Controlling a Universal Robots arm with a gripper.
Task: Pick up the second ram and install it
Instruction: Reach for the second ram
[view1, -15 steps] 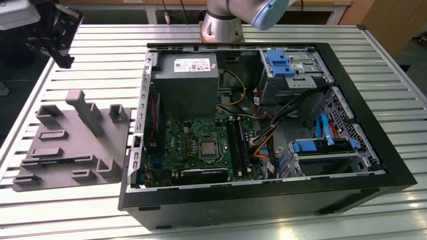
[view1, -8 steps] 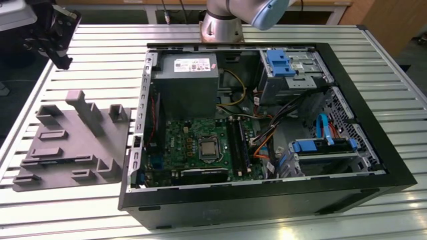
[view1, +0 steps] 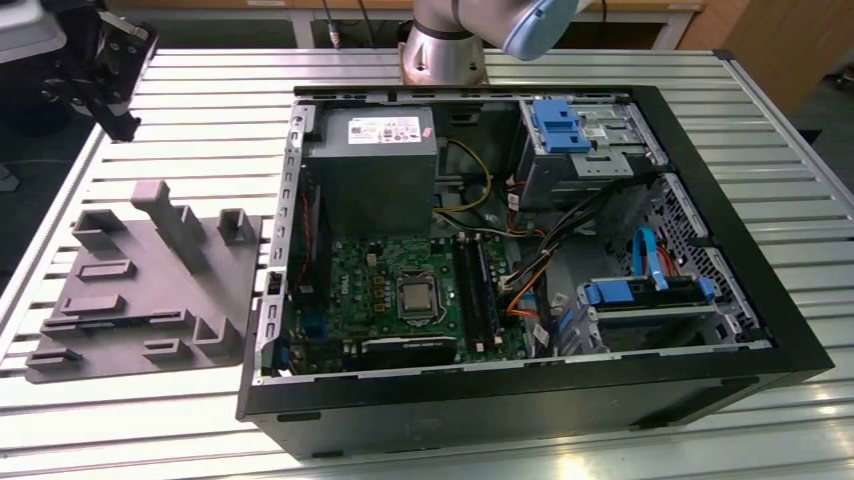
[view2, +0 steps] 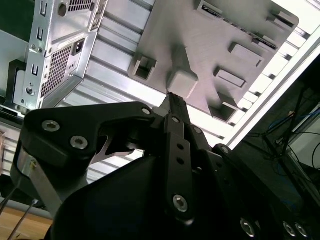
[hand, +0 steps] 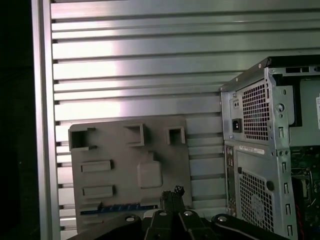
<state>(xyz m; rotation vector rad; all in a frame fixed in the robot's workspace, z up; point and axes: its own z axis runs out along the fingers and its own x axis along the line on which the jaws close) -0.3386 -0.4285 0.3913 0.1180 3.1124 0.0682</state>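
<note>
The second ram (view1: 118, 322) stands on its long edge in a slot of the grey tray (view1: 200, 290), near the tray's front edge, on the exterior view's left. In the first wrist view it is a thin dark strip with a blue edge (hand: 117, 206) low on the tray (hand: 115, 145). My gripper (view1: 123, 120) hangs high over the tray. In both wrist views its fingers (hand: 172, 192) are pressed together with nothing between them, pointing toward the tray (view2: 210, 50). The long black slots (view1: 475, 290) sit on the green motherboard inside the open case.
The open black computer case (view1: 534, 400) stands right of the tray, its perforated rear panel (hand: 260, 150) facing the gripper's side. Inside are a grey power supply (view1: 374, 160), orange and blue cables and blue drive brackets (view1: 627, 292). The slatted metal table (view1: 187, 140) surrounds both.
</note>
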